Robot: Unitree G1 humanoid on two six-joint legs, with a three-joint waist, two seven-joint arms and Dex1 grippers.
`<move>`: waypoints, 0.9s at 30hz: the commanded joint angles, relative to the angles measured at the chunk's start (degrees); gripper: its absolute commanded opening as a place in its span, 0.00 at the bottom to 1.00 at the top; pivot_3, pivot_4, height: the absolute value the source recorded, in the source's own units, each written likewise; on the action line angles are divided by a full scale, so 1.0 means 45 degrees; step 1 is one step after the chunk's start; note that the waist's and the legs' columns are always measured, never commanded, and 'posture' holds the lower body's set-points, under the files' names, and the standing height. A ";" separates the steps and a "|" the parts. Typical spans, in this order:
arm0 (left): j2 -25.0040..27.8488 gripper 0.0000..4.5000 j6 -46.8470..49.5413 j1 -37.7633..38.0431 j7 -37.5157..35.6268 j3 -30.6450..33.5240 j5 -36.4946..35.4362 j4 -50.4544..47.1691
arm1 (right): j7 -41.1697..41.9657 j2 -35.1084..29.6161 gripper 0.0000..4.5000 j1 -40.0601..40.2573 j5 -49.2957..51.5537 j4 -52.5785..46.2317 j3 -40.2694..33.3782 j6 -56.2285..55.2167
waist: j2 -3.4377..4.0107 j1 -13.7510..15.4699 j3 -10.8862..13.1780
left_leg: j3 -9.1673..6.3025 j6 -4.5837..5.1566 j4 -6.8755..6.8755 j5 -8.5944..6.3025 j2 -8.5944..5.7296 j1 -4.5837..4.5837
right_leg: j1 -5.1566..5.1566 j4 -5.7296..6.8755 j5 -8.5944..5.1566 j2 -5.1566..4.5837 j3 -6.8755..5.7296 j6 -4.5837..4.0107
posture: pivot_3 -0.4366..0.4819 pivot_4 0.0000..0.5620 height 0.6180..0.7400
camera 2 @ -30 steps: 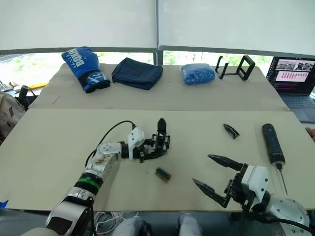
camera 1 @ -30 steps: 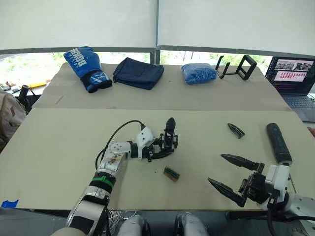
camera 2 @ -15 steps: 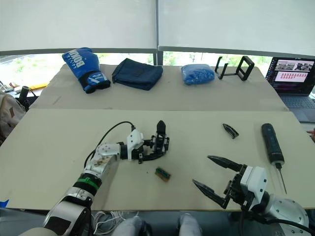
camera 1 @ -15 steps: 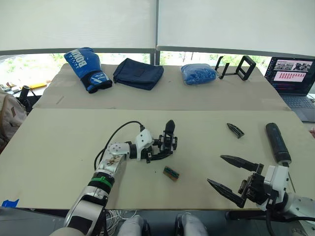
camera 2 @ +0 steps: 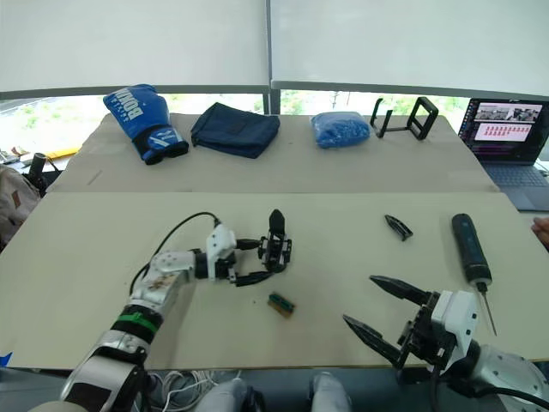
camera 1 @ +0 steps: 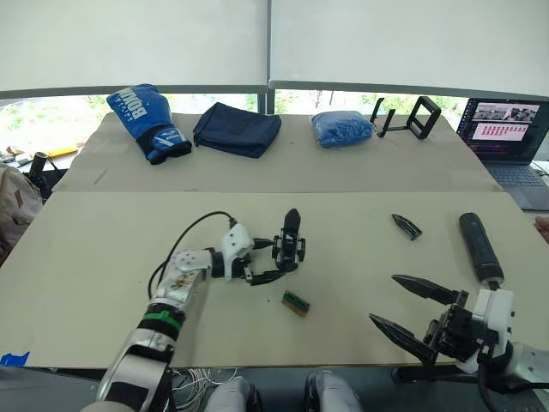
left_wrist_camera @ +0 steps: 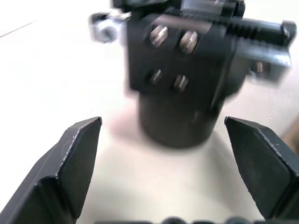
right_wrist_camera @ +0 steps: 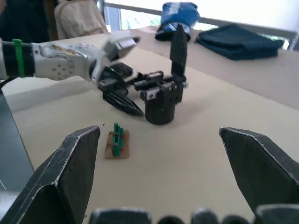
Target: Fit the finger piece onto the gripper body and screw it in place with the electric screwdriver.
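Left end effector (camera 1: 276, 263) wide around gripper body (camera 1: 290, 247), right end effector (camera 1: 412, 312) wide, empty

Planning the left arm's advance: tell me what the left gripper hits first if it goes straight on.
The gripper body. It stands dead ahead of the left gripper, whose open fingers flank its round base, apparently not yet touching.

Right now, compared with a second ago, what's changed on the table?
The left gripper drew back slightly from the gripper body, open either side of it, not touching. The right gripper shifted a little nearer the robot, open. The finger piece, screwdriver and green block stayed put.
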 commanded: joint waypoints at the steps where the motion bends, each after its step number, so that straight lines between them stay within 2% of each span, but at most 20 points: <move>1: 0.1319 0.99 0.0274 0.1206 -0.1106 0.1329 -0.1345 -0.1108 | -0.0009 0.0419 1.00 0.1190 0.0088 -0.0297 -0.1118 -0.0332 | 0.0002 -0.0018 -0.0001 | -0.0001 -0.0011 -0.0011 0.0001 0.0003 0.0011 | 0.0003 -0.0001 -0.0004 0.0000 -0.0001 -0.0004 | 0.48 0.27 1.00; 4: 0.1828 0.99 0.1268 0.1896 -0.1204 0.2017 -0.2489 -0.2716 | -0.0287 0.0928 1.00 0.1765 -0.0443 -0.0198 -0.1262 -0.0643 | 0.0010 0.0095 0.0008 | -0.0010 -0.0042 -0.0062 0.0018 0.0006 0.0012 | -0.0009 -0.0008 -0.0024 -0.0014 0.0008 0.0003 | 0.48 0.27 1.00; 7: 0.2266 0.99 0.2118 0.2653 -0.1437 0.2412 -0.3388 -0.4497 | -0.1544 0.1135 1.00 0.1814 -0.1488 -0.0367 -0.1184 -0.0086 | 0.0024 0.0270 0.0015 | -0.0020 -0.0138 -0.0049 -0.0040 -0.0010 -0.0002 | -0.0024 -0.0016 -0.0063 -0.0084 0.0009 0.0072 | 0.48 0.27 1.00; 10: 0.2594 0.99 0.2744 0.3144 -0.1407 0.2650 -0.3929 -0.5737 | -0.2063 0.0986 1.00 0.1222 -0.1325 -0.0653 -0.1123 0.0352 | 0.0025 0.0278 0.0015 | -0.0016 -0.0136 -0.0052 -0.0050 -0.0026 0.0000 | -0.0020 -0.0025 -0.0066 -0.0093 0.0012 0.0077 | 0.48 0.27 1.00; 13: 0.2875 0.99 0.3247 0.3336 -0.1245 0.2849 -0.4310 -0.6597 | -0.2591 0.0157 1.00 -0.0164 -0.0874 -0.0689 -0.1463 0.1370 | 0.0027 0.0160 0.0017 | -0.0012 -0.0135 -0.0052 -0.0042 -0.0030 -0.0011 | -0.0010 -0.0015 -0.0060 -0.0077 0.0012 0.0076 | 0.48 0.27 1.00; 16: 0.2924 0.99 0.3687 0.3245 -0.0951 0.3061 -0.4696 -0.7259 | -0.3642 -0.2545 1.00 -0.2446 -0.0661 0.0153 -0.1623 0.5139 | 0.0035 0.0085 0.0022 | 0.0013 -0.0131 -0.0050 -0.0032 -0.0031 0.0006 | -0.0006 -0.0001 -0.0056 -0.0018 0.0012 0.0072 | 0.48 0.27 1.00; 20: 0.2937 0.99 0.4249 0.3167 -0.0762 0.3067 -0.5110 -0.7962 | -0.3521 -0.4780 1.00 -0.5245 0.0076 0.1525 -0.1241 0.7767 | 0.0034 0.0159 0.0023 | 0.0001 -0.0043 -0.0067 0.0028 -0.0030 0.0001 | -0.0017 -0.0011 -0.0043 0.0005 0.0012 0.0036 | 0.48 0.27 1.00; 22: 0.2859 0.99 0.4357 0.3112 -0.0665 0.2979 -0.5175 -0.8224 | -0.3351 -0.6087 1.00 -0.6726 -0.0203 0.2557 -0.0216 0.9269 | 0.0036 0.0187 0.0024 | -0.0011 -0.0048 -0.0088 0.0038 -0.0028 -0.0015 | -0.0025 -0.0015 -0.0022 0.0031 0.0012 -0.0033 | 0.48 0.27 1.00; 27: 0.2460 0.99 0.4305 0.3002 -0.0385 0.2805 -0.5228 -0.8585 | -0.2174 -0.7841 1.00 -1.0535 -0.1301 0.5186 0.3354 1.1343 | 0.0035 0.0185 0.0026 | -0.0001 -0.0036 -0.0084 0.0043 -0.0031 -0.0039 | -0.0028 -0.0037 -0.0022 0.0033 0.0001 -0.0038 | 0.48 0.27 1.00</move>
